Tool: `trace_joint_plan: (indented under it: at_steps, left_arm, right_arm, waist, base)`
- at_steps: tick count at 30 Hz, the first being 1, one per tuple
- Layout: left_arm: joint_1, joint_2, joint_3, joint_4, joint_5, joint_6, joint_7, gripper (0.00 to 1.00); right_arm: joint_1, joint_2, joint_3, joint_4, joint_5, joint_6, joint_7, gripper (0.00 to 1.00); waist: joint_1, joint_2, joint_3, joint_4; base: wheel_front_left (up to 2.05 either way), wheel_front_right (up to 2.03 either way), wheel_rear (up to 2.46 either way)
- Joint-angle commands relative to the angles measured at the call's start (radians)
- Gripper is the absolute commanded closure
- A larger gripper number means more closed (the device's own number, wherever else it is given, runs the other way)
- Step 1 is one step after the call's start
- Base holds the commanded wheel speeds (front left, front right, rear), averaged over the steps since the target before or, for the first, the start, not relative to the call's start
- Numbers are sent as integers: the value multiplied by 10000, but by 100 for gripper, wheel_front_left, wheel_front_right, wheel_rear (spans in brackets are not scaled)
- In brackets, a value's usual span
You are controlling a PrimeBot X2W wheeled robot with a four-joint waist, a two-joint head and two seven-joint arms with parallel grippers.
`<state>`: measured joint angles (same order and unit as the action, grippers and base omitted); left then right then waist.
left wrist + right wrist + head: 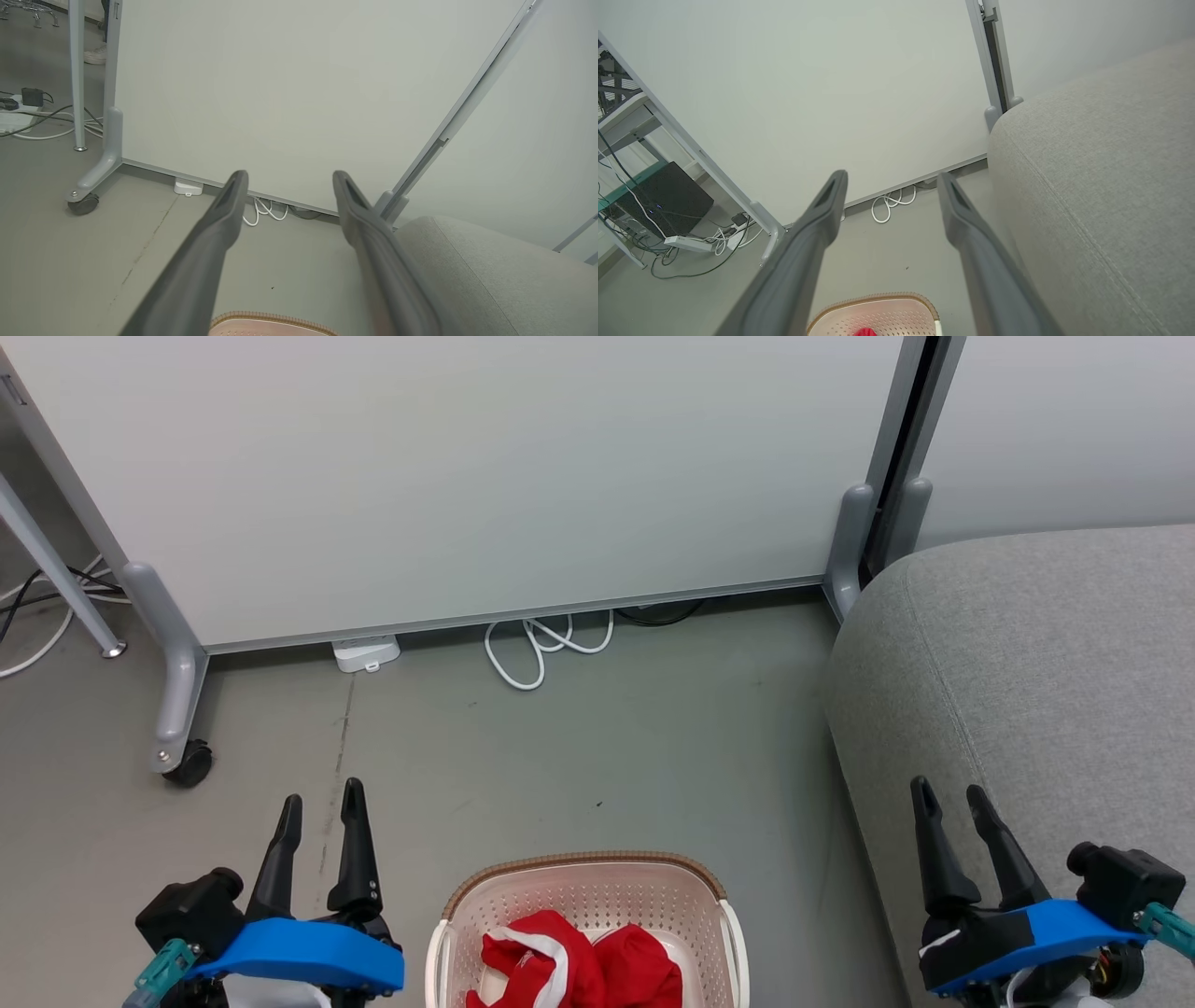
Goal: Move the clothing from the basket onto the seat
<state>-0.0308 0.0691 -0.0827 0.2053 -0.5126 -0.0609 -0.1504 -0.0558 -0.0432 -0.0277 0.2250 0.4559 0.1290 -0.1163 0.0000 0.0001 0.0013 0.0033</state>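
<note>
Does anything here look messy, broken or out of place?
Nothing is spilled or broken. The red clothing lies crumpled in the basket, and a white cable lies in loose loops on the floor at the foot of the partition.

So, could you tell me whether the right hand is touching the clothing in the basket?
Apart. The head view shows the right hand, open, well to the side of the basket, with bare floor between it and the clothing inside.

Grey floor (597,756) — basket (583,858), coiled white cable (546,649), power strip (366,653), partition caster (191,765)
</note>
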Motion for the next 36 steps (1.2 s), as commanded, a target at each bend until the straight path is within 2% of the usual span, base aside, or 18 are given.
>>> trace_joint_plan:
  at_steps: [1, 7, 36]
  left_arm:
    - [-45, 73, -41, -68, 276, 57, -99, 0]
    - [-61, 55, -105, 145, 691, -91, -242, 0]
    - [76, -84, -175, 439, 2595, -48, -847, 0]
  right_arm:
    - [42, -75, 30, -94, -322, 18, -68, 0]
    - [52, -79, 82, -91, -858, 19, -194, 0]
    - [204, -94, 183, -52, -3205, 25, -677, 0]
  waist:
    - [0, -1, 1, 2]
    - [0, -1, -6, -3]
    - [0, -1, -41, -36]
  base:
    - [0, 0, 0]
    - [0, 0, 0]
    - [0, 0, 0]
